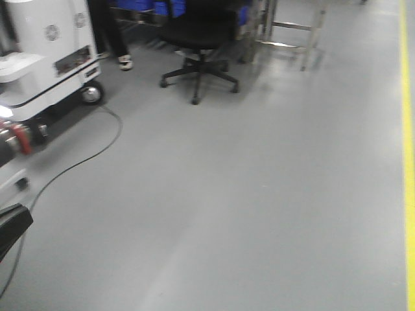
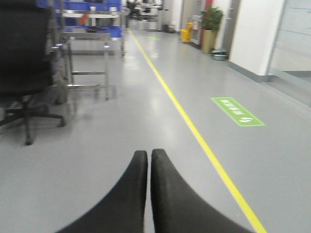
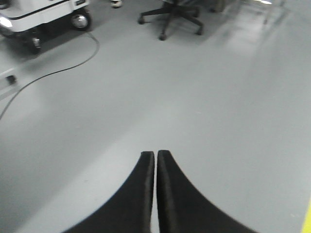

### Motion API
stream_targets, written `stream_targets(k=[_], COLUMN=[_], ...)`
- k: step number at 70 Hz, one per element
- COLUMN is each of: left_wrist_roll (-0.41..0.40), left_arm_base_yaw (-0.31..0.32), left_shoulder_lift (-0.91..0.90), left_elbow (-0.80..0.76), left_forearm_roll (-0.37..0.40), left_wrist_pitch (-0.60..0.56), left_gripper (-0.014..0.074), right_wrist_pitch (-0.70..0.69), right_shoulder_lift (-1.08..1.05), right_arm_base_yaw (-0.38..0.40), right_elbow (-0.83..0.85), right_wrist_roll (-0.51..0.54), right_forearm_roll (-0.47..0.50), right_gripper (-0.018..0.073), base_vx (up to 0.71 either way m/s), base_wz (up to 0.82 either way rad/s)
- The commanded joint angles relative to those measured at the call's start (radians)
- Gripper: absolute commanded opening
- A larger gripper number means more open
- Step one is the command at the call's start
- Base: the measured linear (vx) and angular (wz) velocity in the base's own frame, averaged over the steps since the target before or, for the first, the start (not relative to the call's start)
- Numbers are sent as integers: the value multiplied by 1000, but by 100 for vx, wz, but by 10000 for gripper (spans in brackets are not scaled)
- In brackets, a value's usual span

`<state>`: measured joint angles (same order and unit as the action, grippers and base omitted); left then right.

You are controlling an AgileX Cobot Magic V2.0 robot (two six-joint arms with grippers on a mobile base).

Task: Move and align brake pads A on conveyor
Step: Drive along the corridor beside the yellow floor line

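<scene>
1. The left gripper [image 2: 148,156] hangs over the grey floor [image 2: 121,121], its two black fingers pressed together with nothing between them.
2. The right gripper [image 3: 155,156] is the same: fingers closed tip to tip, holding nothing, above the floor.
3. Neither the brake pads A nor the conveyor shows in any view, so their place cannot be told.
4. In the left wrist view a yellow floor line [image 2: 194,131] runs from 12 towards 5 o'clock. A green floor sign [image 2: 238,111] lies at 2 o'clock, a black office chair [image 2: 22,63] at 9 o'clock, and a metal rack with blue bins [image 2: 90,31] at 11 o'clock.
5. In the front view a white wheeled machine [image 1: 48,48] stands at 10 o'clock, with a black cable [image 1: 97,152] curving over the floor just beside its wheel.
</scene>
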<state>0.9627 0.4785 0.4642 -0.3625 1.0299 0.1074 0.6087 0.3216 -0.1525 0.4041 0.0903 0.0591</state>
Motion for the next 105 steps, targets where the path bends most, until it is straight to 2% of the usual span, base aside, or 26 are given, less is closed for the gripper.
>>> stream_targets(k=[1,46,105], left_wrist_roll=[2,2,2], left_arm_base_yaw=[4,4,4], left_shoulder_lift=[1,1,1], left_elbow=[-23,-23,-23], left_forearm_roll=[8,8,8], left_wrist_pitch=[-30,-30,-30], left_gripper=[-6,-6,-6], right_wrist_pitch=[-68,-68,-65], right_shoulder_lift=[8,8,8], right_arm_base_yaw=[5,5,5], right_elbow=[26,26,26], right_wrist_roll=[7,7,7], right_forearm_roll=[-2,-2,-3], right_gripper=[-3,-3,-3], base_vx=[6,8,18], base_wz=[-61,-62,-16])
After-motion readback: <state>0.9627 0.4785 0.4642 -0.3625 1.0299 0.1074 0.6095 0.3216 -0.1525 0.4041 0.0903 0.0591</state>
